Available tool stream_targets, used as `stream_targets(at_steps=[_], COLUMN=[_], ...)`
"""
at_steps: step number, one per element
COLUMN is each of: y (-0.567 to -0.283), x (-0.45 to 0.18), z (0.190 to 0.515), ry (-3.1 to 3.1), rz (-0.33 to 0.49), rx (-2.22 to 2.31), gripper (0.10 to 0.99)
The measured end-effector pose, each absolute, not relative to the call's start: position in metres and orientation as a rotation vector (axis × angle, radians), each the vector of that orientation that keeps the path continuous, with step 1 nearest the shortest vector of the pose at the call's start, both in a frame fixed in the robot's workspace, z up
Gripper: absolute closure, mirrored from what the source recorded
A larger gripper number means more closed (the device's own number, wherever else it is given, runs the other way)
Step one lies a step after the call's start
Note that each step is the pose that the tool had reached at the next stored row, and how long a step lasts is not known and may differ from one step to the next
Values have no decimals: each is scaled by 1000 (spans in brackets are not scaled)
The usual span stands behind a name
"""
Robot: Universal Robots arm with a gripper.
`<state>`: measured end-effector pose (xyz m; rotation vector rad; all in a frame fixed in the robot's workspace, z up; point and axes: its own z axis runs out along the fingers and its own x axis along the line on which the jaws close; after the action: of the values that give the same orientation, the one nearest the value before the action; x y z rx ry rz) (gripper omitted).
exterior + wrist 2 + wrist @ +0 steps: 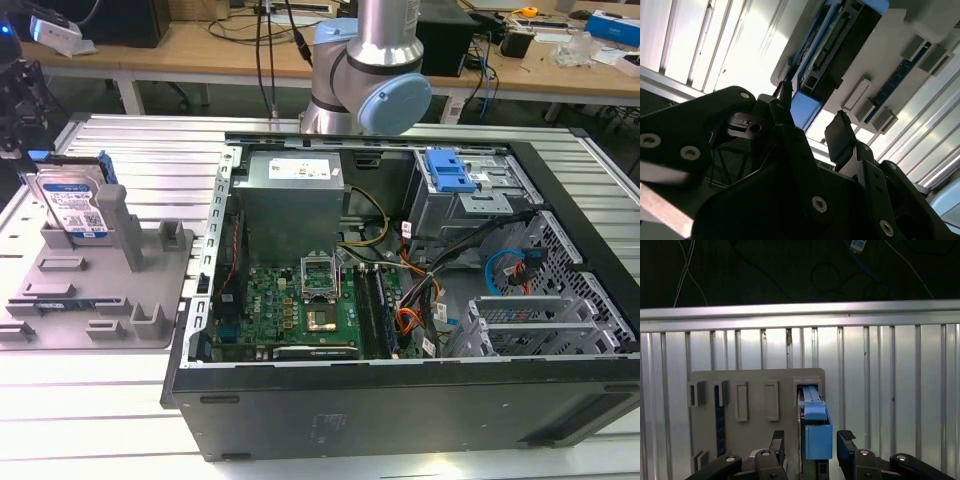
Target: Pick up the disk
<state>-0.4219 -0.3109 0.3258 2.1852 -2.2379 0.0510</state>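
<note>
Gripper point(811, 439): open, jaws set wide, holding nothing. In both wrist views you see its two dark fingers point(846, 438) parted, with the blue top edge of the disk point(816, 432) framed in the gap. Neither finger looks to be touching it, and how high the gripper hangs above it you cannot tell.

Disk: silver drive with blue side rails and a white-and-blue label. It stands on edge in a slot at one end of the grey plate point(150, 300), on the exterior view's left. In that view it sits free, with nothing touching it point(72, 205).

Grey plate: flat plastic fixture with upright posts and several slots, lying on the counter point(120, 150).

Counter: ribbed silver metal. It carries both the plate and the computer case.

Computer case point(400, 420): black tower on its side, open, just beside the plate toward the exterior view's right. Circuit board, cables and a blue-handled drive cage point(450, 175) show inside. It is not part of this job.

Arm point(385, 40): silver column with a blue joint cap, standing behind the case.

Step in hand, by your reading: lining up over the disk, with the pick not yet made.

What a grasp calls for, as a judgement:
- the fingers straddling the disk squarely
- both faces reached well below the blue rail
- clearance from the slot walls and the nearby post
- a firm close, since the metal faces look smooth
</note>
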Motion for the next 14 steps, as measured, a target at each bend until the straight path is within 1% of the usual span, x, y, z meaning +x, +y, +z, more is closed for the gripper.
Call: stream_targets(at_steps=[14], y=[-310], x=[-421], z=[313], ry=[-2238], rz=[50], rx=[2184], gripper=[545])
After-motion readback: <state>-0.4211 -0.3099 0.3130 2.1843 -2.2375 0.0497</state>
